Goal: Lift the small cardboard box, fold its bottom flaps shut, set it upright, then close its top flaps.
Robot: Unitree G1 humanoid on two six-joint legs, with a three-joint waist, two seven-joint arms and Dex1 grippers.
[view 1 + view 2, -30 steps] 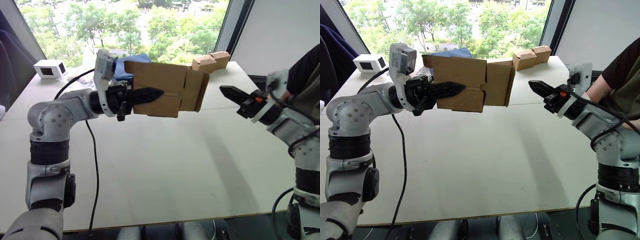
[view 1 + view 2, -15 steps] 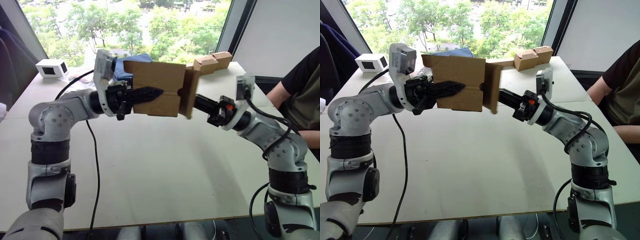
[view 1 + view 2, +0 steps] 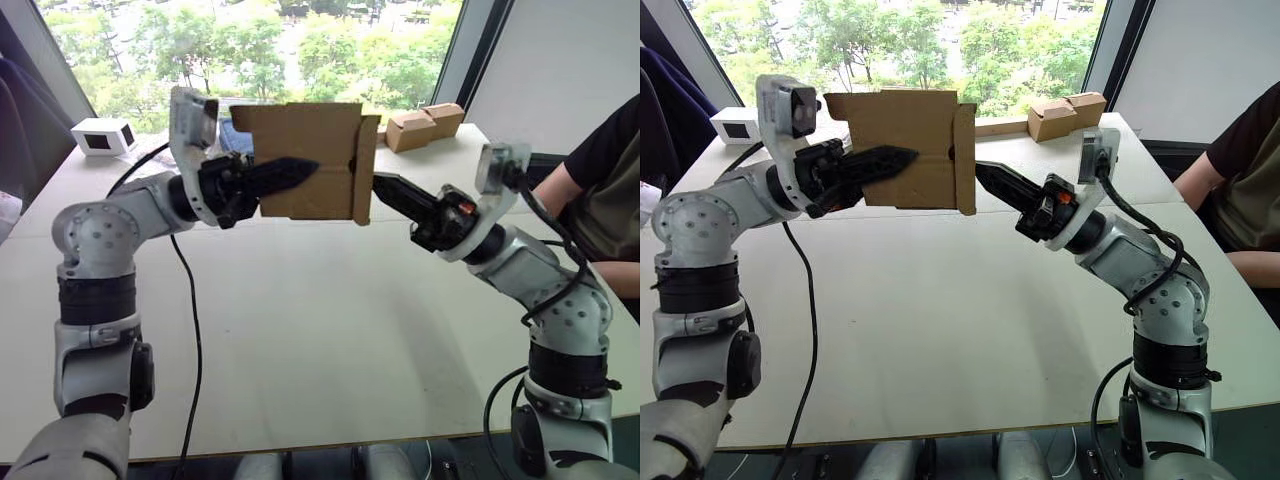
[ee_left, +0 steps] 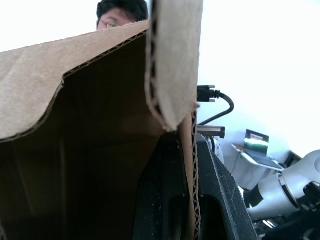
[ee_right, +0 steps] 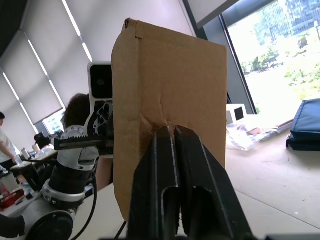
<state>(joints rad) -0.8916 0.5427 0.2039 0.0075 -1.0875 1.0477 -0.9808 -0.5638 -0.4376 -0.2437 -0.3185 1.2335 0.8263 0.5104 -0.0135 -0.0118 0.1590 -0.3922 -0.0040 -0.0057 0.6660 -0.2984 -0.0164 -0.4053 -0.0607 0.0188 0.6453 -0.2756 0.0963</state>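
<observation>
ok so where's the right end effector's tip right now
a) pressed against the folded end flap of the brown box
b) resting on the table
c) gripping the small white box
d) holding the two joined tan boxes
a: the right end effector has its closed tips against the end flap of the small cardboard box, which the left end effector holds in the air above the table; the right wrist view shows a dent in the flap there.

Small cardboard box point(image 3: 305, 160) held in the air.
Plain brown, raised well above the worktop point(image 3: 330, 320), one end flap folded flat against its end.
</observation>
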